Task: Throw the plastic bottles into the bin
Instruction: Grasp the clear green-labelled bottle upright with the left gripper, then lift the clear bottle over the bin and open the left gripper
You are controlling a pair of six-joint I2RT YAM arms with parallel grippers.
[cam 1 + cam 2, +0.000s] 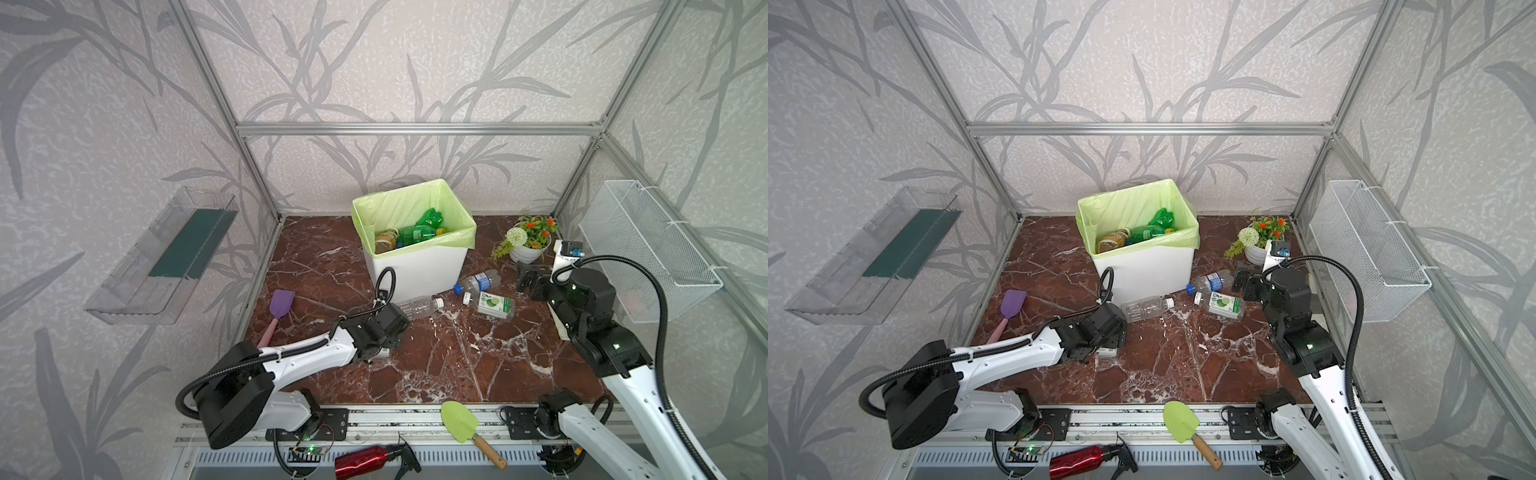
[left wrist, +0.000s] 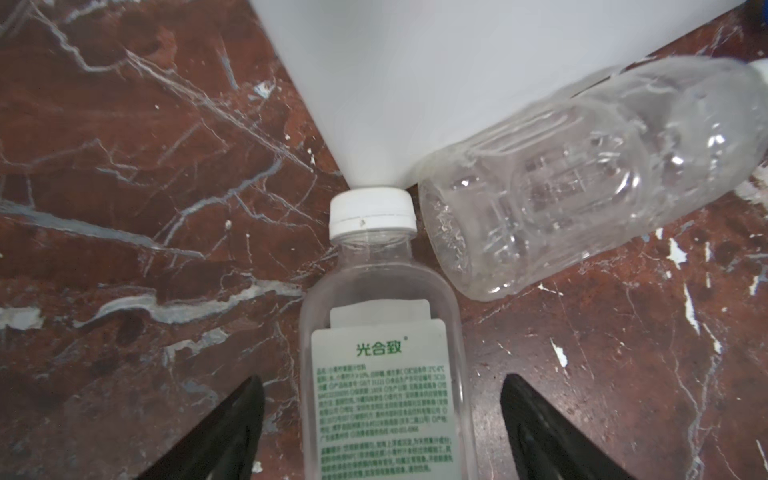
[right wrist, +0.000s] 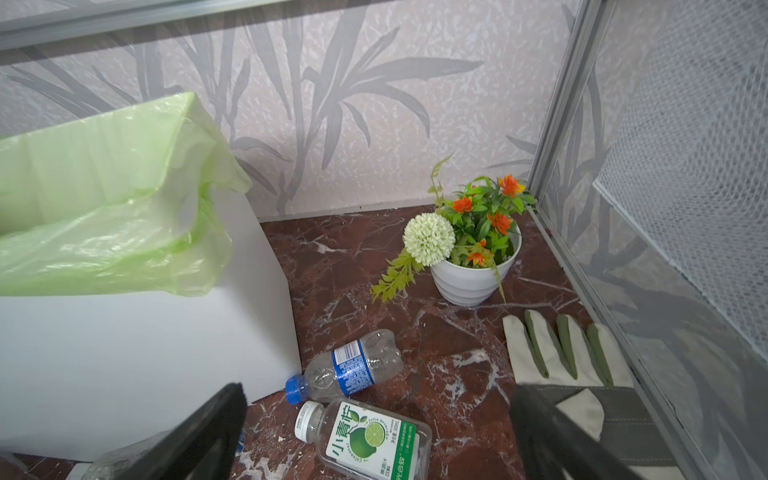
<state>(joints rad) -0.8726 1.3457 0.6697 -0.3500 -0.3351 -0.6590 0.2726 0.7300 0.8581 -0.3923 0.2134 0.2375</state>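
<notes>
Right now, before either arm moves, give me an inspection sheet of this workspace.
Surface: marble tabletop, white-flecked.
Job's things: bin holds green bottles; outside lie clear bottle, blue-label bottle, lime-label bottle, white-label bottle.
Clutter: spatula, flower pot, glove, trowel, spray bottle.
Grippers: left gripper open, astride white-label bottle; right gripper open, empty.
Cables: black hose looped along each arm.
Surroundings: wire basket, clear tray on side walls.
</notes>
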